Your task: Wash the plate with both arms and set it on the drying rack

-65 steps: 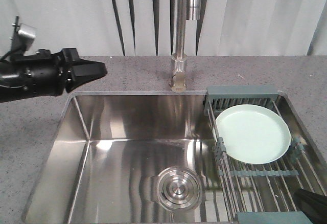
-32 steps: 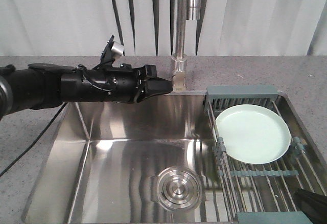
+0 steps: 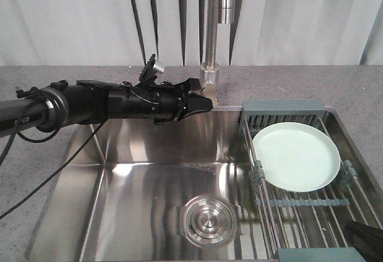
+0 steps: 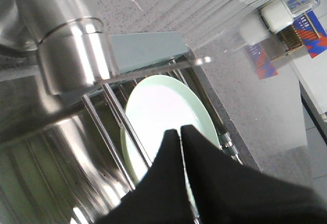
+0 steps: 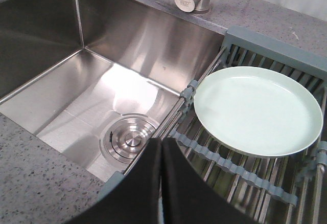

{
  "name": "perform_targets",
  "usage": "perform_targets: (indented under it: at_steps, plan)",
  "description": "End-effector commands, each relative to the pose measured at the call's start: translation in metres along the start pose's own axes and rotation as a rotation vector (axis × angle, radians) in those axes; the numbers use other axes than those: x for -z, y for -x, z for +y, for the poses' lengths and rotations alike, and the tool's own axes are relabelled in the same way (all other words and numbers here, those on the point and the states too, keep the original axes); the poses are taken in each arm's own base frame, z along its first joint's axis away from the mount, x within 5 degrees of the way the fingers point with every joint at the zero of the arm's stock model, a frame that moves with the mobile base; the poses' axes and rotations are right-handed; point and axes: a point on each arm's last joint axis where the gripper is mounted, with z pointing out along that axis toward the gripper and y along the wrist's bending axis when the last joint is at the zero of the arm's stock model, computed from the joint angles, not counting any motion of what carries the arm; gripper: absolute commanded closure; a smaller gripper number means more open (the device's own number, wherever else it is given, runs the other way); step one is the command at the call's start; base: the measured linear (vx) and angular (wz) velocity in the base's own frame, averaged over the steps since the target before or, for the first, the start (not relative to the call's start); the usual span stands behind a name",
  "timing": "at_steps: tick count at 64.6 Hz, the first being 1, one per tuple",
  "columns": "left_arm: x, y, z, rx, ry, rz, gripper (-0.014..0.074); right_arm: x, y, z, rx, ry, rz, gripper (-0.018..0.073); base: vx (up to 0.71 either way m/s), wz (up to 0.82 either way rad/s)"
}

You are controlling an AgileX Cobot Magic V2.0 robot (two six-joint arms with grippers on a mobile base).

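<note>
The left gripper (image 3: 206, 103) reaches across the back edge of the one sink (image 3: 149, 172), its two fingers pressed together with nothing between them, tips just beside the base of the single tap (image 3: 210, 82). One drain (image 3: 207, 219) sits in the basin floor, and to its right the one plate (image 3: 297, 156) lies flat on the rods of the rack (image 3: 311, 205), which spans the sink's right end. The right gripper (image 5: 161, 147), also closed and empty, hangs over the sink's near edge, apart from the plate.
</note>
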Motion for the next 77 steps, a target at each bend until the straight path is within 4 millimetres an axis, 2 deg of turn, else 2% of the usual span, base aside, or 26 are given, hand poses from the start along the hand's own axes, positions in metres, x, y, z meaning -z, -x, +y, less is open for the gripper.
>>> perform_targets:
  at_steps: [1,15,35,77]
  plan:
    - [0.005,0.018,-0.033,0.014,-0.115,-0.067,0.0603,0.003,0.013,-0.004,-0.002,-0.038,-0.078,0.0564,0.00,0.00]
    - [-0.005,0.025,-0.025,0.033,-0.130,-0.088,0.0603,0.003,0.013,-0.004,-0.002,-0.038,-0.078,0.0564,0.00,0.00]
    - [-0.007,0.037,-0.029,0.007,-0.118,-0.135,0.0603,0.003,0.013,-0.004,-0.002,-0.038,-0.078,0.0564,0.00,0.00]
    - [-0.007,0.042,-0.024,0.013,-0.058,-0.183,0.0603,0.003,0.014,-0.004,-0.002,-0.039,-0.080,0.0564,0.00,0.00]
